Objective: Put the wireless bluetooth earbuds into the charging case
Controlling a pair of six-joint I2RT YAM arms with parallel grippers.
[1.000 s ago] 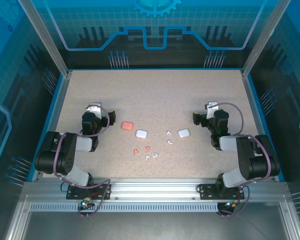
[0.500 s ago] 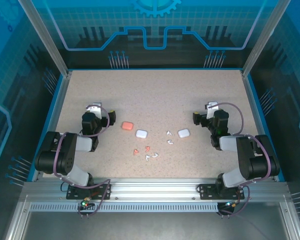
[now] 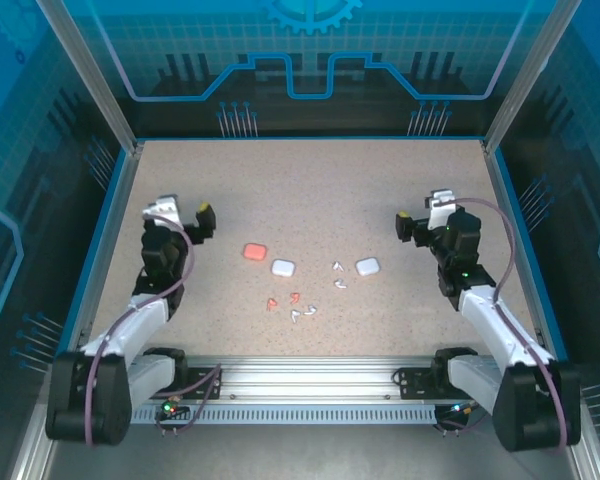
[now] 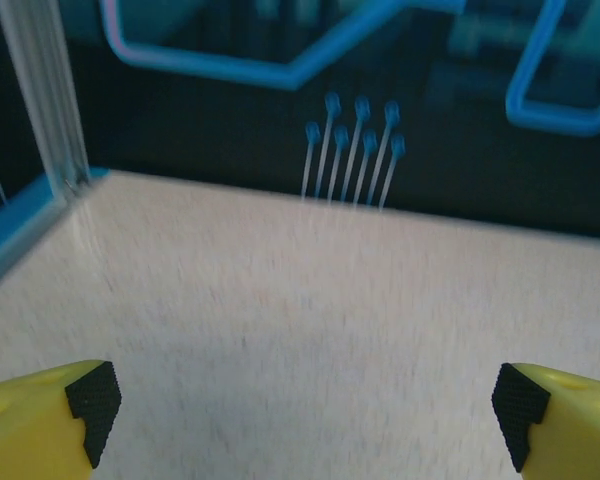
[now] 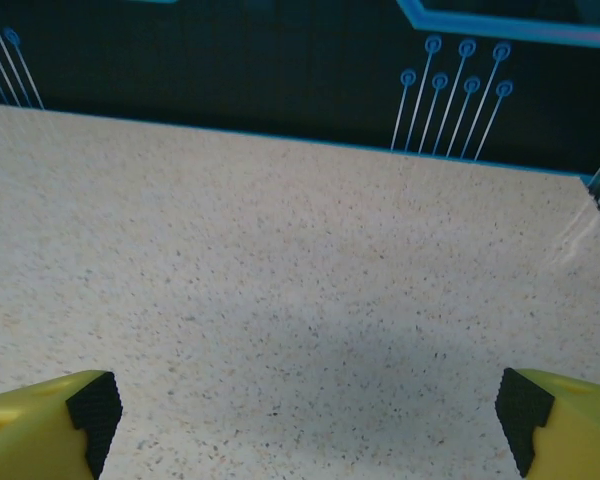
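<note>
My left gripper (image 3: 183,212) and right gripper (image 3: 423,212) both gape wide, holding nothing, over bare table (image 3: 310,190). The earbuds (image 3: 296,297) lie scattered at four o'clock from my left and eight from my right, just near the cases (image 3: 283,267). I'd descend squarely over one bud, slowly, since they're tiny and may skitter.

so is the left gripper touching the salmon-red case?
Apart. The top external view shows the open left gripper well left of the salmon-red case, bare table between.
</note>
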